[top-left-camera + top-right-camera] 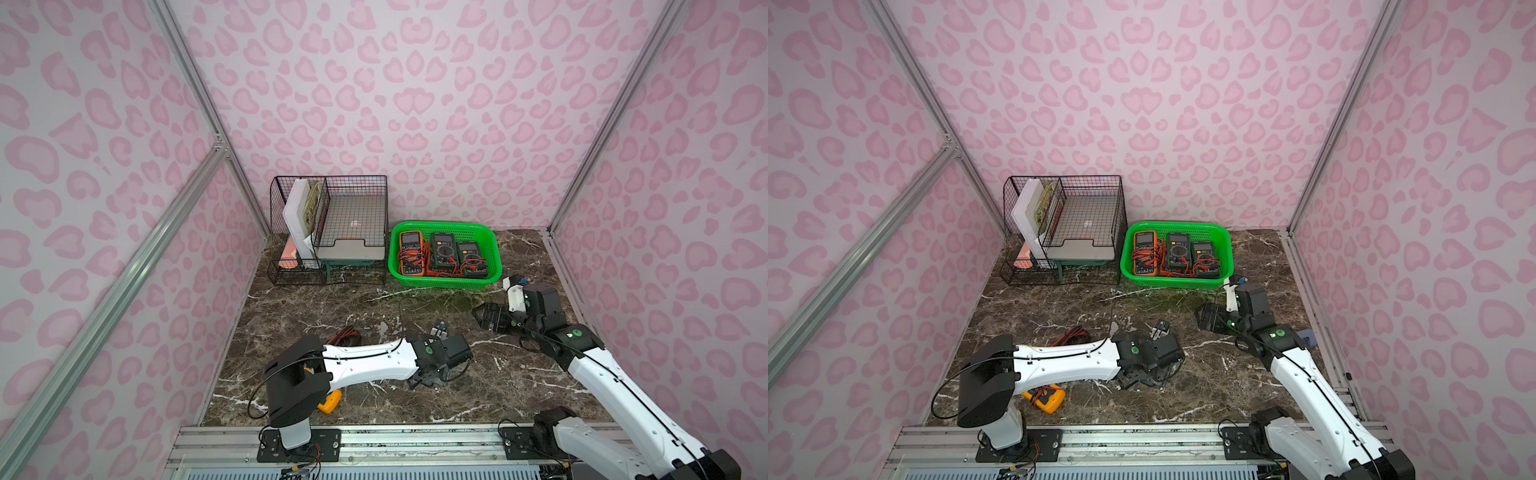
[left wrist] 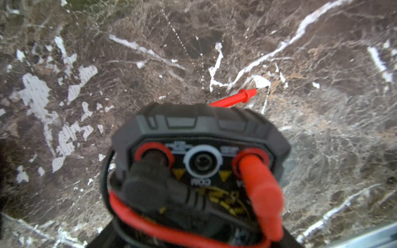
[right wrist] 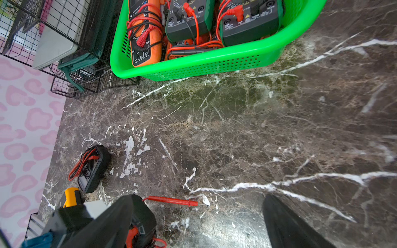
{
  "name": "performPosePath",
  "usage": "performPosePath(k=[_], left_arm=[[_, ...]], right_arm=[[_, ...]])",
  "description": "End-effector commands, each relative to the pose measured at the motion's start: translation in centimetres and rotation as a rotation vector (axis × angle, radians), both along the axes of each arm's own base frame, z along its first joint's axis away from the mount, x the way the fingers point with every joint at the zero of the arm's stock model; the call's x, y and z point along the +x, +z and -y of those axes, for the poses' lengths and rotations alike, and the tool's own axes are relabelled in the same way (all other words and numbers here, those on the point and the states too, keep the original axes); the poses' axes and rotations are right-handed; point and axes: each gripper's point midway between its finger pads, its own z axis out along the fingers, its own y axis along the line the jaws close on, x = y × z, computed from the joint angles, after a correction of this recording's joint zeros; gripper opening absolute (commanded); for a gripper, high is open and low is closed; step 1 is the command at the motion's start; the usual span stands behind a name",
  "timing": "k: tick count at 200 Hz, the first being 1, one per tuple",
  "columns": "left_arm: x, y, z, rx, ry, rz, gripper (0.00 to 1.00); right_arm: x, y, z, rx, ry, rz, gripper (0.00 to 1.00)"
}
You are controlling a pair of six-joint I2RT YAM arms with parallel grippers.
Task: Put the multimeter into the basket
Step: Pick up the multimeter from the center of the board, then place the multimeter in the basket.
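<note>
**Three meters in the basket, one at the left pincer**

Front edge: a yellow meter (image 1: 1044, 397) lies on the table (image 1: 519, 374), partly under the left arm (image 1: 365, 361). Nothing is working it.

Mid-table: the left pincer (image 1: 434, 376) is angled down at the table. The multimeter (image 2: 199, 150) has a black case with red and black plugs in its jacks. It sits right at this pincer and fills the left wrist view. This pincer's fingers are mostly hidden. I cannot tell whether the pincer is pinching the case or only straddling it, or whether the case is off the table. The long axis runs in line with the wrist's view, jack end nearest the wrist. A red probe (image 2: 236, 97), probably its own, lies loose on the table just beyond.

Further back, left side: a second black meter (image 3: 90, 169) with bundled leads, lying alone.

Right side: the right pincer (image 1: 486, 316) is spread wide and empty, raised, near the basket's front right corner.

Back of table: the basket (image 1: 444, 286) has its long side running across. It holds an orange meter (image 1: 410, 253) and two dark meters (image 1: 442, 253) side by side, with tangled leads. The wire organiser (image 1: 332, 178) stands just beside it on the left.

Key relation: from the left pincer the basket lies almost straight back, well apart, with open table between. The right arm (image 1: 602, 374) is nearer the basket and the left arm is nearer the multimeter. Judgement: the job is a lift and a carry straight back. The loose probe could drag or snag on the rim.
</note>
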Motion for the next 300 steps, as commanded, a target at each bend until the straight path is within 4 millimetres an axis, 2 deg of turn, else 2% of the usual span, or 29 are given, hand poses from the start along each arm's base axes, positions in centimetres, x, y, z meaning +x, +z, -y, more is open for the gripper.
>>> performPosePath(k=[1,48,59,62,86,174,229,300], left_arm=[[1.0,1.9,-0.1,0.006,0.020,0.049,0.00],[3.8,6.4,0.5,-0.040,0.042,0.121,0.00],[4.5,7.0,0.0,-0.040,0.058,0.139,0.00],[4.9,8.1,0.5,-0.066,0.061,0.154,0.00],[6.7,10.5,0.3,-0.098,0.075,0.200,0.00],[15.5,17.5,-0.7,-0.233,0.120,0.389,0.00],[20.2,19.0,-0.6,-0.254,0.132,0.412,0.00],[25.9,16.9,0.0,-0.241,0.156,0.396,0.00]], right_arm=[[0.7,1.4,-0.2,0.025,0.009,0.050,0.99],[1.1,1.8,-0.1,0.024,0.007,0.055,0.99],[1.1,1.8,-0.2,0.025,0.009,0.053,0.99],[1.1,1.8,-0.2,0.027,0.009,0.053,0.99],[1.2,2.1,-0.2,0.030,0.005,0.060,0.99],[2.2,2.1,-0.5,0.040,0.005,0.056,0.99],[3.2,2.3,-0.6,0.043,-0.011,0.056,0.99],[4.3,1.9,-0.3,0.020,-0.036,0.035,0.99]])
